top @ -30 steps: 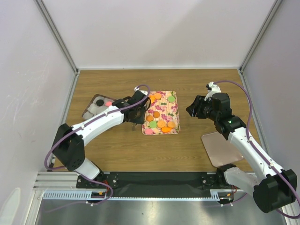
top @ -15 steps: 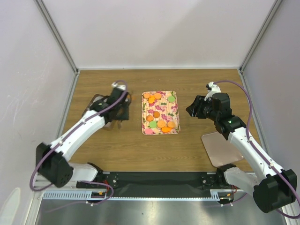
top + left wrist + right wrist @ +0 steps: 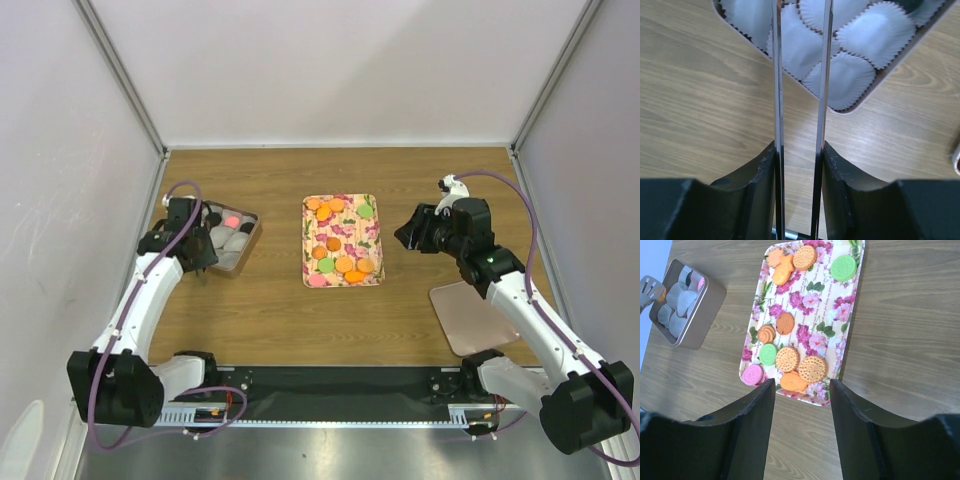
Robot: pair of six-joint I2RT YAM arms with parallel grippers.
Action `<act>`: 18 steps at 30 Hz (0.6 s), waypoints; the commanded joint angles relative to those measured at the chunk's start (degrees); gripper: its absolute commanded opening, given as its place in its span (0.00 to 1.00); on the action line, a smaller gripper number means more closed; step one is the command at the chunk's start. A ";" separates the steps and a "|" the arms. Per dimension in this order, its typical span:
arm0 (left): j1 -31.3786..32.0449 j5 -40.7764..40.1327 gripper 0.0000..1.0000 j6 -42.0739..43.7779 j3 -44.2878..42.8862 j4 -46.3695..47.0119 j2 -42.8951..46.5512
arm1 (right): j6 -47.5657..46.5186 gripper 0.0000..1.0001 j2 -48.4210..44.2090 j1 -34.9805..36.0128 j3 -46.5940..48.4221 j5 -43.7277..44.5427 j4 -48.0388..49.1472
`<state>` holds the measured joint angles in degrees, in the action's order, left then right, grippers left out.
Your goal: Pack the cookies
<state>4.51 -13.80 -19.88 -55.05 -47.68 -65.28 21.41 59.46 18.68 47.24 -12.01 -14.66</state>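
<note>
— Where are the cookies (image 3: 812, 368)?
— Lying flat on the floral tray (image 3: 805, 305), spread along its long axis, which runs away from my arm bases.
— Claws?
— Right gripper (image 3: 801, 382) is beside the tray, jaws apart, empty. Left gripper (image 3: 800, 75) is over the tin (image 3: 705, 315) of paper cups (image 3: 875, 32). Its fingers are narrowly parted, and I can't tell if they hold anything.

left arm (image 3: 140, 300) stretched forward along left side | left gripper (image 3: 799, 150) fingers narrowly parted, can't tell if they hold anything | right arm (image 3: 520, 300) bent, raised | right gripper (image 3: 802, 382) fingers apart, empty
</note>
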 commanded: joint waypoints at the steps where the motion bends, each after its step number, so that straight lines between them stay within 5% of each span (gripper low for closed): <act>1: -2.49 1.41 0.41 2.12 0.20 1.45 -0.11 | 0.39 0.53 -0.14 0.04 0.39 -0.82 2.00; 18: -6.62 1.85 0.40 3.00 -0.67 4.18 -5.39 | 0.30 0.53 -1.10 0.13 0.39 -0.56 1.56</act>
<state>-1.41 -11.86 -17.89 -54.30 -45.60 -70.28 21.41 59.46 18.68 47.24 -12.14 -14.66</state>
